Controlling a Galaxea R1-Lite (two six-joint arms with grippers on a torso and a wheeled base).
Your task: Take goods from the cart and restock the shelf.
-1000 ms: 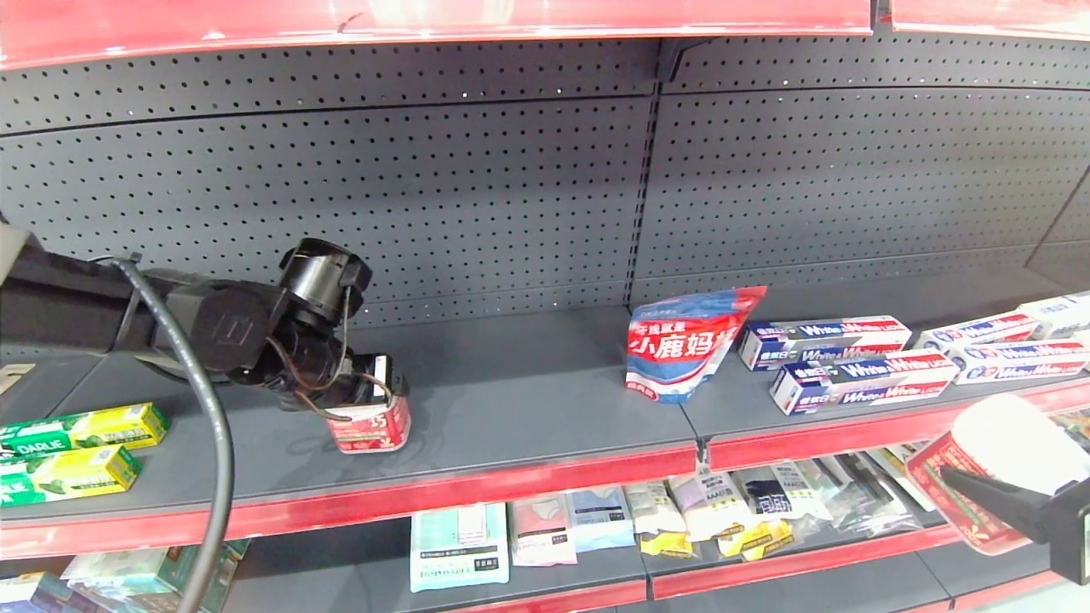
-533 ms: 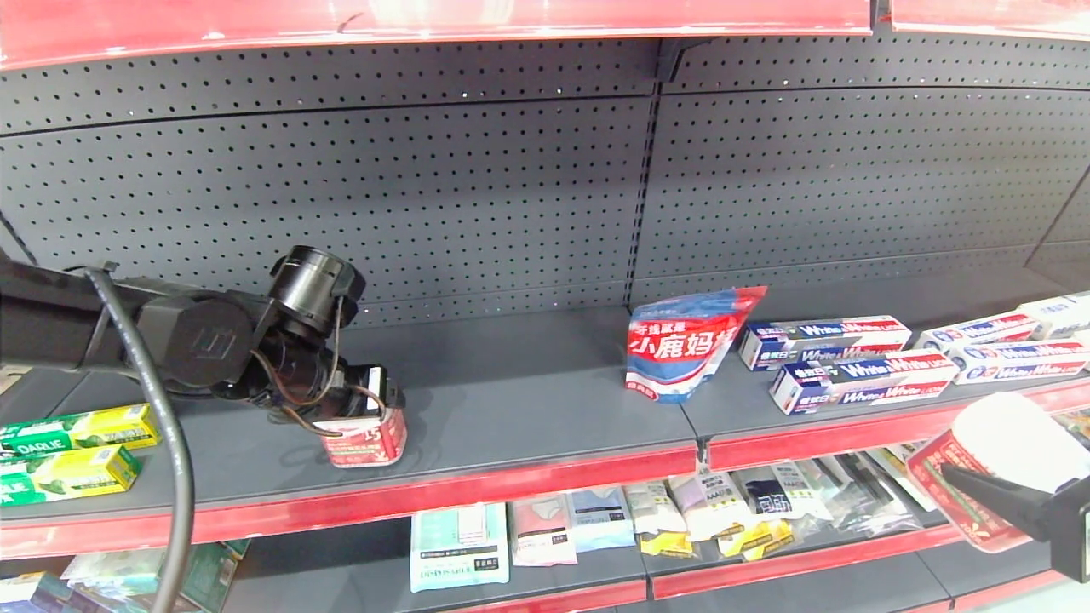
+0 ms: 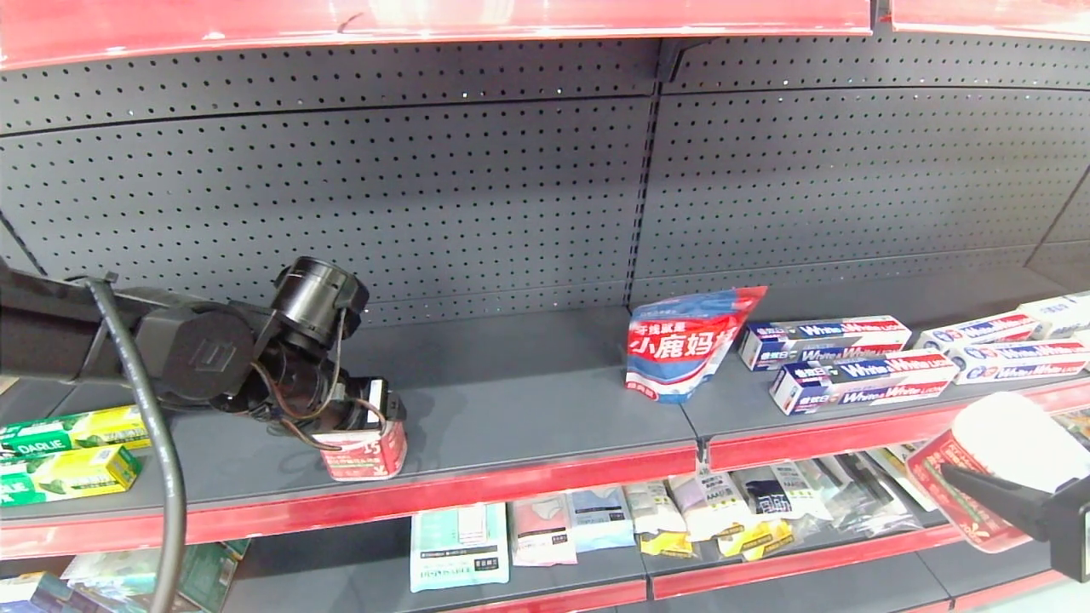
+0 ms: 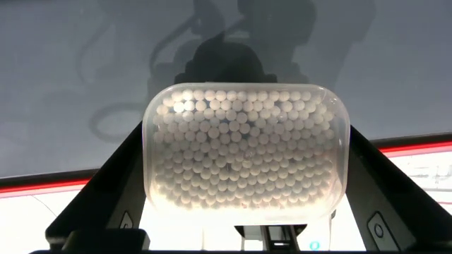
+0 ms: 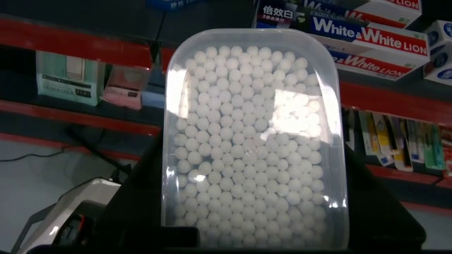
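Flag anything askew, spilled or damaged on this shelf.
The blue-and-red pouch leans sideways beside the toothpaste boxes, which lie roughly parallel to the shelf edge. Nothing looks spilled or damaged.

Left claw (image 3: 368,417) clasps red tub (image 3: 366,457); right claw (image 3: 992,501) clasps white-capped tub (image 3: 1009,438).

The left arm stretches in level from the left, wrist bent downward, and the left claw (image 3: 372,423) is clamped on a bead tub (image 3: 368,453). The right claw (image 3: 979,489) sits low at the right, gripping a second tub (image 3: 1009,438).
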